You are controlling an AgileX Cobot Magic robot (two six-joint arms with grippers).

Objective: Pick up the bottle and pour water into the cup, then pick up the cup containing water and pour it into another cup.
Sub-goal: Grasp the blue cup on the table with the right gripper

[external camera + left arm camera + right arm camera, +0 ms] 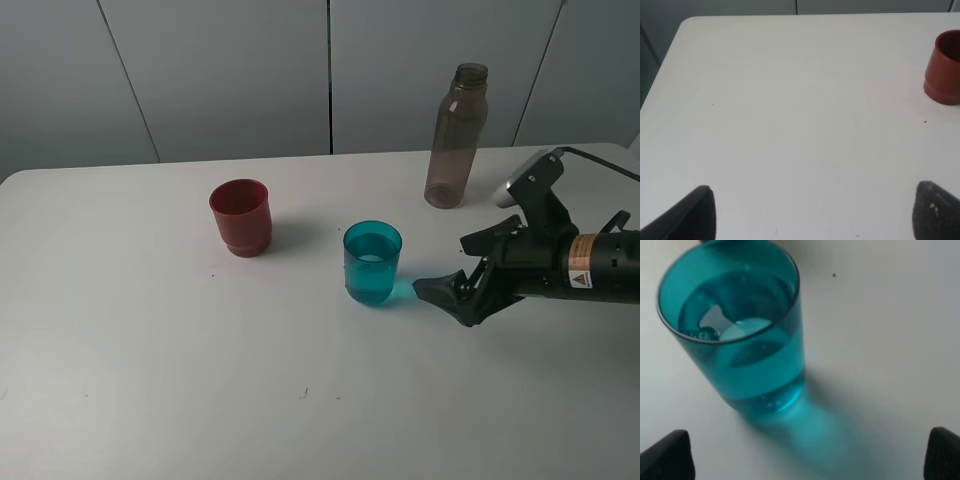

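Right hand (pixel 440 265), jaws spread, beside upright cup (pixel 372 268), mouth skyward

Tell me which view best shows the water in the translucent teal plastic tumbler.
The right wrist view: the translucent teal plastic tumbler shows large, from close above, with the water surface clearly visible inside. The exterior high view shows the tumbler whole but small, upright on the white table. The left wrist view misses it entirely.
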